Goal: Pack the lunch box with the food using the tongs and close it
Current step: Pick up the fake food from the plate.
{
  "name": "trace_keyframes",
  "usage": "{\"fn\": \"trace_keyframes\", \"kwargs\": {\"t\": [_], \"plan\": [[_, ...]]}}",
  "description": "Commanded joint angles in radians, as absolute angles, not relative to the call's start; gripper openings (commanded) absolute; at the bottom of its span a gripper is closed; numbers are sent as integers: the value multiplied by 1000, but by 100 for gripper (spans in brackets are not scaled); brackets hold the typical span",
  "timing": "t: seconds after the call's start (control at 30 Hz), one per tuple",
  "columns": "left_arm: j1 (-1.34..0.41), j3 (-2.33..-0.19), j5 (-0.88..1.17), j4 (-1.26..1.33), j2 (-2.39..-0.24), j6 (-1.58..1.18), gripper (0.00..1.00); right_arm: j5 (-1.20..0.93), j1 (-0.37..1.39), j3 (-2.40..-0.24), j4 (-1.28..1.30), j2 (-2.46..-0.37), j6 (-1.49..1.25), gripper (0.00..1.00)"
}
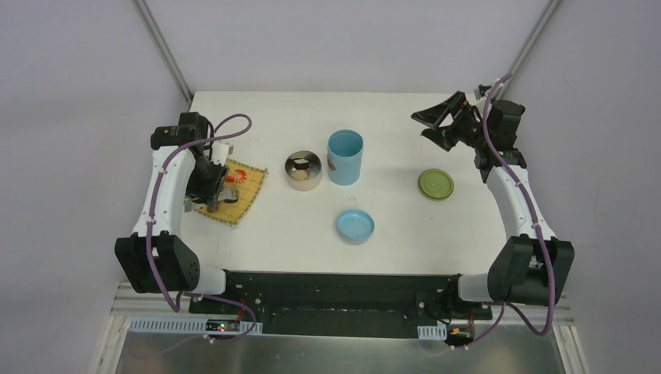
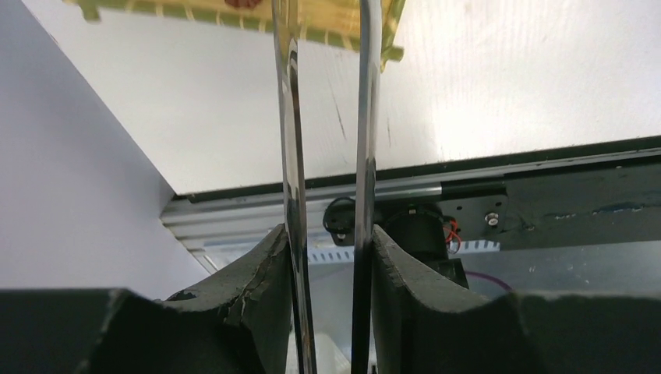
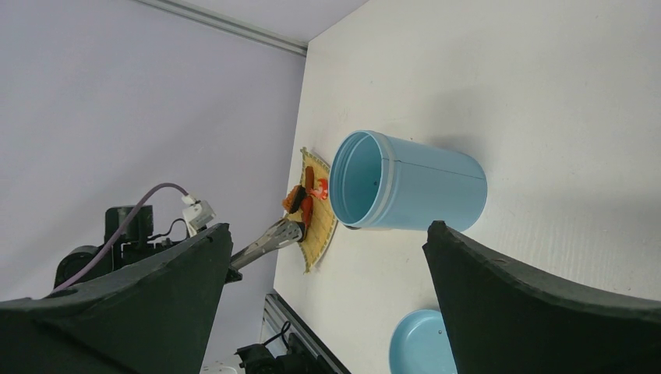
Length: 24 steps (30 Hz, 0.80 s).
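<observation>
White table (image 1: 405, 257), grey walls: left gripper (image 1: 214, 191) clamped on tongs (image 2: 290, 140), right gripper (image 1: 444, 121) released.
Top: I see steel bowl (image 1: 303, 170) just left of blue cylinder (image 1: 345, 156), food (image 1: 239, 174) on mat (image 1: 248, 193) farther left, blue lid (image 1: 355, 225) on its near side, green lid (image 1: 436, 184) right. Left wrist: fingers (image 2: 257, 280) pinch both tong arms. Right wrist: jaws wide, cylinder ahead.

Left claw (image 2: 329, 238) clamps both arms of the tongs (image 2: 290, 117). The arms run side by side, not touching, out to the yellow mat (image 2: 331, 19) on the white desk (image 2: 507, 78). Black rail (image 2: 561, 187) along the desk edge.
</observation>
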State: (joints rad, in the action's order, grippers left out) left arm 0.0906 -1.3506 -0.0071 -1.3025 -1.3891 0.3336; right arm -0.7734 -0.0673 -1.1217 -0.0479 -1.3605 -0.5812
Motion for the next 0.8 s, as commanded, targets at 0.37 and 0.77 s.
{"fn": "trace_keyframes", "kwargs": {"t": [0.37,0.77], "plan": [[-184,-1659,268,-1187,-1462,565,31,-790,-67,-1137,-78,-1325,-552,99],[-254,-1933,294,-1274,-1724,821,31,-810,-94,-1131,-64,-1303,-516,99]]}}
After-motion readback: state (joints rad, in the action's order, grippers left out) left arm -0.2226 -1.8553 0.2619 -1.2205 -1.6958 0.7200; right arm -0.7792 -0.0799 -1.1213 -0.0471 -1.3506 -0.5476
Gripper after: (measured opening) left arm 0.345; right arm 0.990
